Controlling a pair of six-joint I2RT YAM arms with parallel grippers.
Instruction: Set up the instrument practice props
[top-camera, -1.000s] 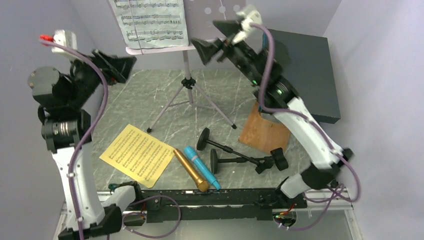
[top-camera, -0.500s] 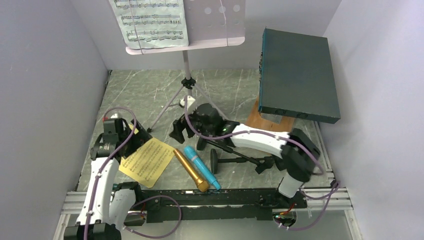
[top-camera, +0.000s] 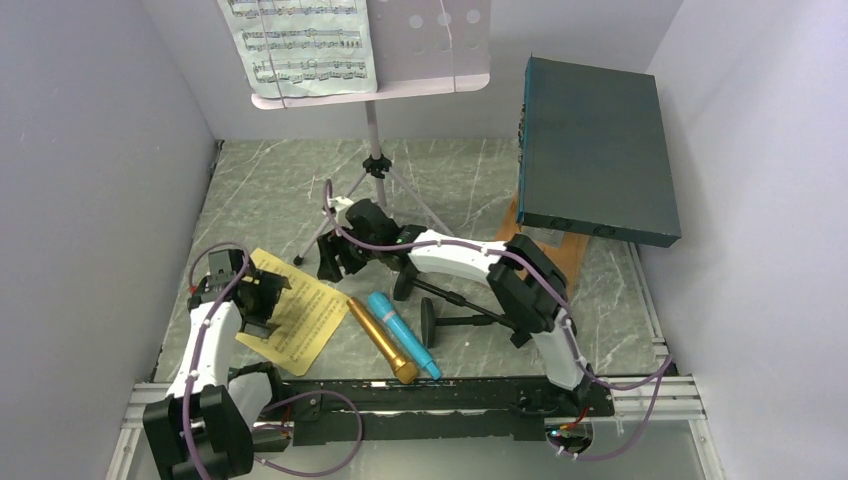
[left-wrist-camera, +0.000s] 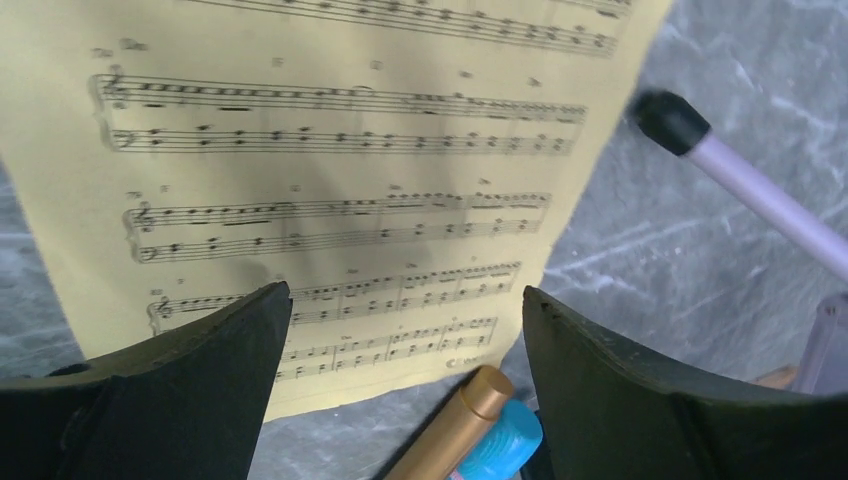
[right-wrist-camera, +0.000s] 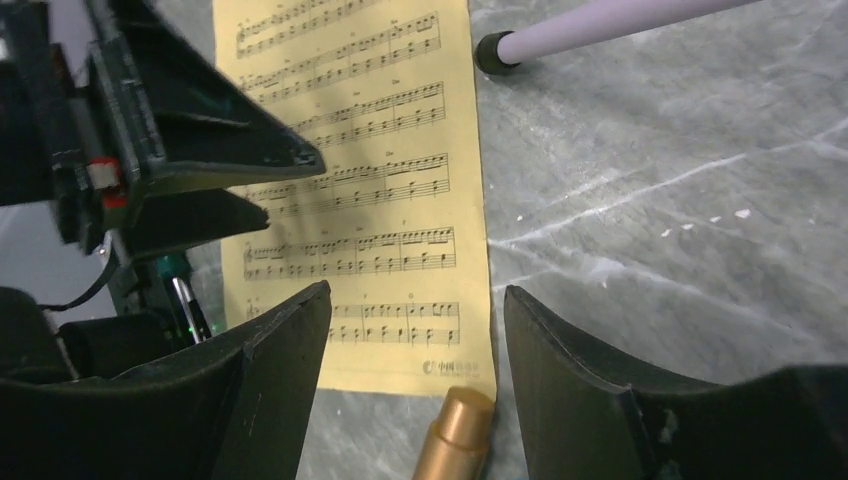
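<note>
Yellow sheet-music page (top-camera: 305, 320) lay flat on the near-left part of the grey marbled table (top-camera: 470, 180), and both my claws hung right over it. My left claw (left-wrist-camera: 405, 295) was spread wide with nothing in it, staves showing plainly between the two black fingers, so the page sat straight beneath me. My right claw (right-wrist-camera: 415, 292) had its jaws parted too, a little narrower by the look of it, and empty; it straddled the page's far-right long edge close to the near corner. And that edge was the whole story: the page's long axis ran on a slant, from beside the rubber foot of the tripod leg (right-wrist-camera: 495, 50) at the far left down to the tip of the gold microphone (top-camera: 382, 340), which lay just at the near corner with the blue microphone (top-camera: 402, 335) alongside. The left arm was the nearer one, its base on that side; the right arm was stretched across the table. Up top, the music desk (top-camera: 430, 45) carried a white page (top-camera: 300, 40) on its left half, right half bare. My guess, the yellow page belonged there. Flat paper, no lip to bite, so an edge would need lifting first, I reckoned
</note>
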